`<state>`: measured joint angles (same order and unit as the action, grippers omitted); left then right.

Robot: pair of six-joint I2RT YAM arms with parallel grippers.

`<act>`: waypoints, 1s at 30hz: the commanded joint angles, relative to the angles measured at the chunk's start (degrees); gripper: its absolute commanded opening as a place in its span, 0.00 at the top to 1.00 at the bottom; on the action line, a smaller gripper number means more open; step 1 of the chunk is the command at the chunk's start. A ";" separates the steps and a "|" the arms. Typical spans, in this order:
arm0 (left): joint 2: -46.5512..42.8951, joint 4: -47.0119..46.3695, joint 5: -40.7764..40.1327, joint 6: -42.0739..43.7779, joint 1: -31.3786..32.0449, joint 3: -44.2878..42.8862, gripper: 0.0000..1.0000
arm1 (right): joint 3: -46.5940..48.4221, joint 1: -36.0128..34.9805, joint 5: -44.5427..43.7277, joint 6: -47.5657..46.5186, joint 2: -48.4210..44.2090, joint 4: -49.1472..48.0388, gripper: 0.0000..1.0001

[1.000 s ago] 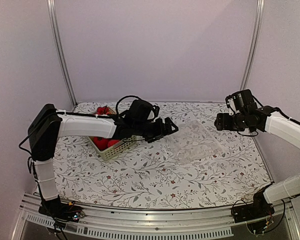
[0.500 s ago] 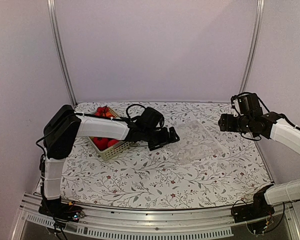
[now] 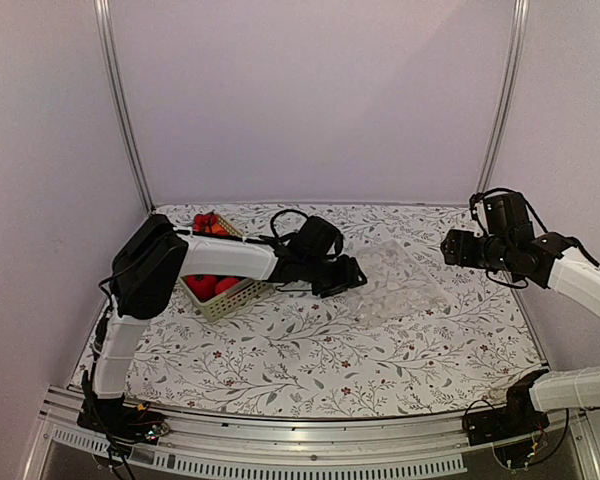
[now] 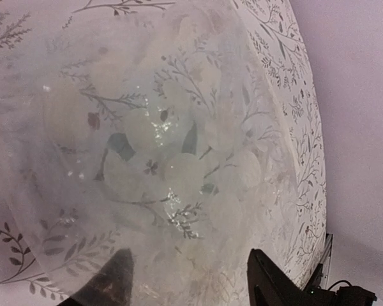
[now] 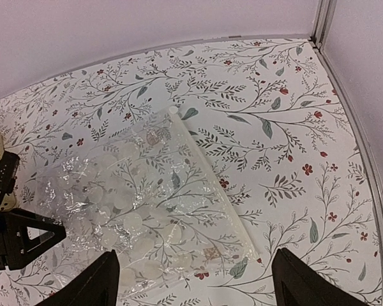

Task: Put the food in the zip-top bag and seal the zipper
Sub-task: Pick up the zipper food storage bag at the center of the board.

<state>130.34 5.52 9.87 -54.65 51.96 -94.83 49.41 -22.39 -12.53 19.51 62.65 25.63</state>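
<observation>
Red toy fruits (image 3: 208, 285) sit in the pale green basket (image 3: 225, 293) at the left of the tabletop (image 3: 310, 350), none bagged. In the last second the left end effector (image 3: 345, 275) has dropped low and reached the left edge of the clear zip-top bag (image 3: 400, 285) lying flat at mid-right. Its fingers have narrowed but remain apart, pinching nothing visible, probably a first grab to open the bag. The right end effector (image 5: 195, 274), released and empty, has drawn slightly back on the zipper (image 5: 209, 173) side.
</observation>
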 commanded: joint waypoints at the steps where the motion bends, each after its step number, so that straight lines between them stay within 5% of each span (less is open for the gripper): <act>1: 1.64 1.52 -0.02 1.29 0.86 -1.43 0.46 | -0.89 0.13 -0.21 1.12 -1.79 -0.38 0.17; 9: -2.28 0.51 -0.90 7.65 0.86 -1.13 0.98 | -1.93 0.07 -1.54 2.81 -2.85 -0.90 0.17; 24: -23.17 -7.59 6.67 24.42 -0.59 10.38 1.00 | -3.08 0.14 -2.87 5.08 -8.68 -2.98 0.15; 30: -32.97 -6.35 9.41 30.17 -1.52 15.47 1.00 | -3.44 5.71 7.08 9.11 -6.93 -5.73 0.03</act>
<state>102.00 -1.80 16.34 -30.13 51.44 -81.95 46.83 -21.78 -13.32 25.10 54.59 22.72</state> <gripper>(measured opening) 0.004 0.956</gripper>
